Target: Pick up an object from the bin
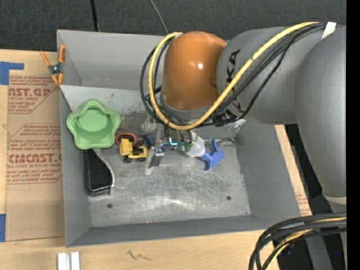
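The small yellow toy (132, 148), with red and black parts, lies near the middle of the bin's floor and is the thing nearest the gripper (153, 159), so it is probably the pick, though nothing shows it grasped. The gripper hangs low just beside its right end, close to the floor, likely because so flat a thing has to be taken from above; the wrist hides the tip, and I cannot tell whether it is spread or closed. Right of the gripper a pale, clear piece (194, 148) sits against a blue piece (212, 156). Left of the toy, the green flower-shaped lid (93, 124) and a black object (98, 173) lie by the bin (169, 201) wall, out of the approach. The orange cover (191, 72) sits above
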Robot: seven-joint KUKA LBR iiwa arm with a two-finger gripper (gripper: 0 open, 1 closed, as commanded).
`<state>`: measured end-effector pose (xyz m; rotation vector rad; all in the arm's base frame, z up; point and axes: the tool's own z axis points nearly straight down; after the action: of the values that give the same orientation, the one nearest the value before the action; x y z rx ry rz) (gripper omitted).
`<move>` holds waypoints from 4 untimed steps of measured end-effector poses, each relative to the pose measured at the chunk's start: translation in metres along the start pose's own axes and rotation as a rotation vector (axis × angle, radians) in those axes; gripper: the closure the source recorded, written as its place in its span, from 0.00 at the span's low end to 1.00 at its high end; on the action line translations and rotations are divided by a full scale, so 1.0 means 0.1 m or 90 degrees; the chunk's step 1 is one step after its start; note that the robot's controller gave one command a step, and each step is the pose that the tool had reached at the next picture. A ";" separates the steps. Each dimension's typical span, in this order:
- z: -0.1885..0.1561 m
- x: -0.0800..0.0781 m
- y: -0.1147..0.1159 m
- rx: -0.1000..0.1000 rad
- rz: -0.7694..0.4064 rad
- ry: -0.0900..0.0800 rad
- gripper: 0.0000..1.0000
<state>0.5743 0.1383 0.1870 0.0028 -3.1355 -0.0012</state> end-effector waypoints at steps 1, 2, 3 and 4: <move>-0.04 -0.02 0.00 -0.001 0.000 -0.005 0.00; 0.86 -0.25 0.14 -0.010 0.029 -0.038 1.00; 1.11 -0.10 0.12 -0.004 0.028 -0.014 0.00; 1.11 -0.10 0.12 -0.004 0.028 -0.013 0.00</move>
<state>0.5834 0.1501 0.0761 -0.0672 -3.1555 -0.0114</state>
